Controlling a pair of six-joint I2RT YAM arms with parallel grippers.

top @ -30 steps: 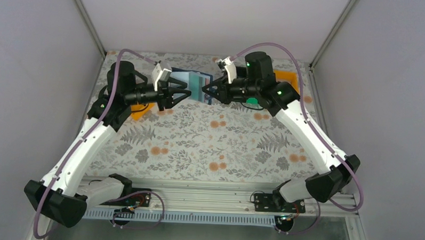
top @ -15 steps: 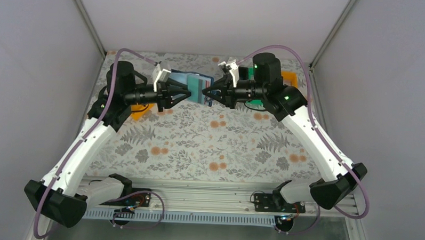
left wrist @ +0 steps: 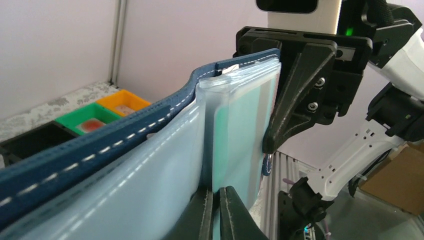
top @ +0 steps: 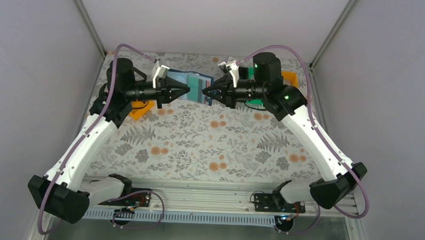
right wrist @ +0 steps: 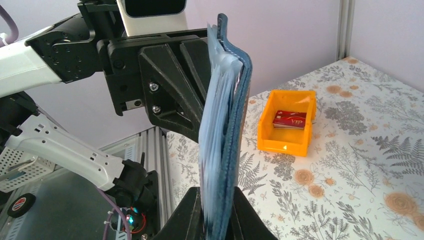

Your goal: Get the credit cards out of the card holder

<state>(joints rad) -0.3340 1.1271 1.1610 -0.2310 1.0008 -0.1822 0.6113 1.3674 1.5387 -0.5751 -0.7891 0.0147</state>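
Note:
The navy card holder (top: pixel 196 83) hangs in the air at the back of the table, held between both grippers. My right gripper (top: pixel 204 91) is shut on its right edge, with the blue stitched cover and pale slots (right wrist: pixel 235 125) standing upright between the fingers. My left gripper (top: pixel 188 89) is shut on the thin edge of a teal credit card (left wrist: pixel 237 140) that sits in a clear slot of the card holder (left wrist: pixel 100 150). A red credit card (right wrist: pixel 290 119) lies in an orange bin.
The orange bin (right wrist: pixel 287 122) with the red card stands on the floral table (top: pixel 209 146), under my left arm (top: pixel 140 111). Black (left wrist: pixel 30 140), green (left wrist: pixel 90 120) and orange (left wrist: pixel 122 102) bins stand in a row at the back right.
My left gripper has closed from open onto the teal card's edge. The right arm shifted slightly right and then held still with the card holder.

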